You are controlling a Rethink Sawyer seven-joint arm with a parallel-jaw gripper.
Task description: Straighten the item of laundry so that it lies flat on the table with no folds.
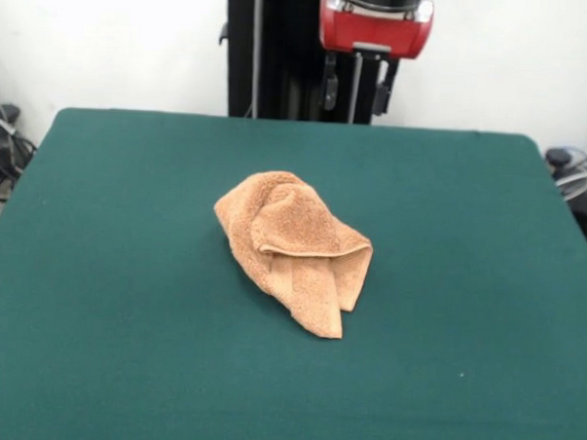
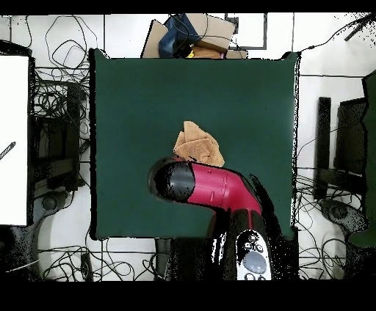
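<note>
The light orange-tan towel (image 1: 292,244) lies crumpled in a bunched heap near the middle of the dark green table (image 1: 115,290). One layer is folded over the top and a corner hangs toward the front. In the overhead view the towel (image 2: 198,144) shows as a small folded lump on the table (image 2: 132,103). My gripper (image 1: 357,98) hangs under the red wrist over the table, raised well above the cloth and behind the towel. Its fingers (image 1: 330,90) stand apart with nothing between them. From above, the red and black arm (image 2: 209,187) hides the gripper.
The black pedestal (image 1: 276,54) stands behind the table's far edge. Cables lie off both sides of the table (image 1: 5,139). In the overhead view, cardboard and clutter (image 2: 194,35) sit beyond the far edge and a white panel (image 2: 15,139) stands at the left.
</note>
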